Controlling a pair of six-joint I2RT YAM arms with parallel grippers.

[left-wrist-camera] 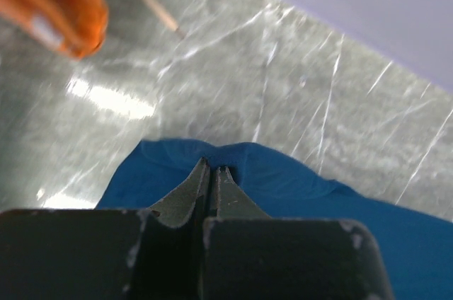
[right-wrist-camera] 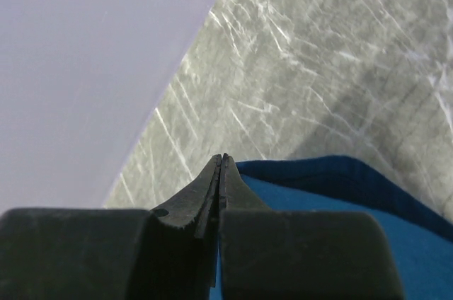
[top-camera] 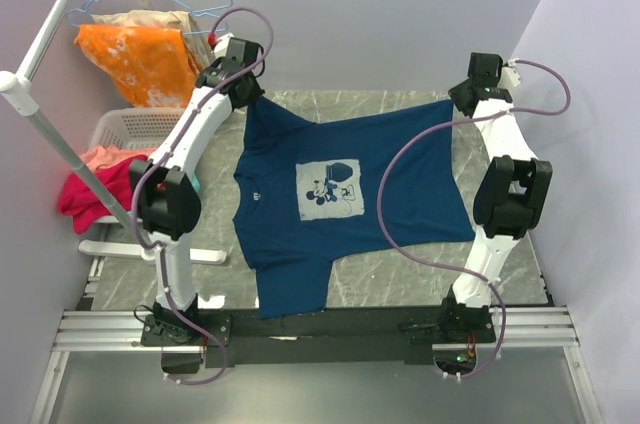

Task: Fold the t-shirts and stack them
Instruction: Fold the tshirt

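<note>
A navy blue t-shirt [top-camera: 350,194] with a pale square cartoon-mouse print [top-camera: 330,191] lies spread on the grey marble table [top-camera: 400,279], collar to the left and hem to the right. My left gripper [top-camera: 246,96] is at the far left, shut on the shirt's far sleeve; in the left wrist view the jaws [left-wrist-camera: 212,170] are closed with blue cloth [left-wrist-camera: 318,208] bunched round the tips. My right gripper [top-camera: 462,101] is at the far right, shut on the far hem corner; in the right wrist view the closed tips [right-wrist-camera: 223,158] meet the cloth's edge [right-wrist-camera: 340,201].
An orange garment [top-camera: 140,59] hangs on a hanger at the back left and shows in the left wrist view [left-wrist-camera: 60,3]. A white basket [top-camera: 130,126] with red and pink clothes [top-camera: 95,184] stands left of the table. A white rack pole [top-camera: 55,139] slants there. Walls close in behind and right.
</note>
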